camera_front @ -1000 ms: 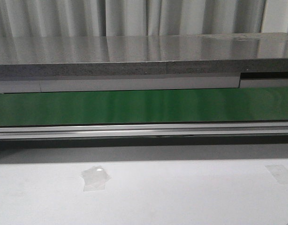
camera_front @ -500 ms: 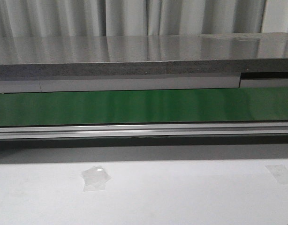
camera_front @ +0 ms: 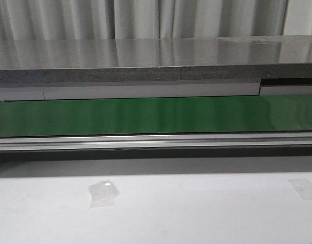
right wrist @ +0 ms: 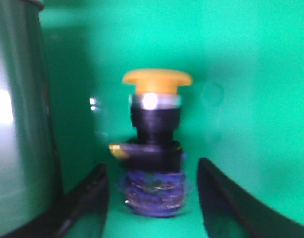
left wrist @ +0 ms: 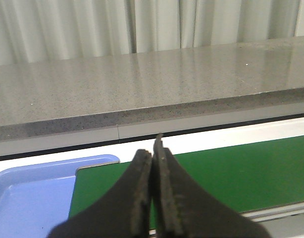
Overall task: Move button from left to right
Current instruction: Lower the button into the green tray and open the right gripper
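**Right hand open around the button; front view unchanged**

Across the last second nothing is seen to change in the front view: the green belt (camera_front: 156, 116), the grey worktop (camera_front: 156, 213) and the tape patch (camera_front: 102, 193) lie as before, and neither arm appears there. No progress can therefore be read from that view.

In the right wrist view the button (right wrist: 154, 144) is seen between the two fingers of the right hand (right wrist: 153, 191), with its orange-yellow cap pointing away from the hand, on a green surface. The fingers (right wrist: 87, 198) are spread, with a gap on each side of the black body, so nothing is gripped now. A grey upright surface (right wrist: 21, 124) stands just beside one finger.

The left hand (left wrist: 153, 198) is pressed shut on nothing, with a blue tray (left wrist: 33, 193) ahead of it and to one side.

The release is judged to be the step in hand; drawing the open hand away would be needed next.
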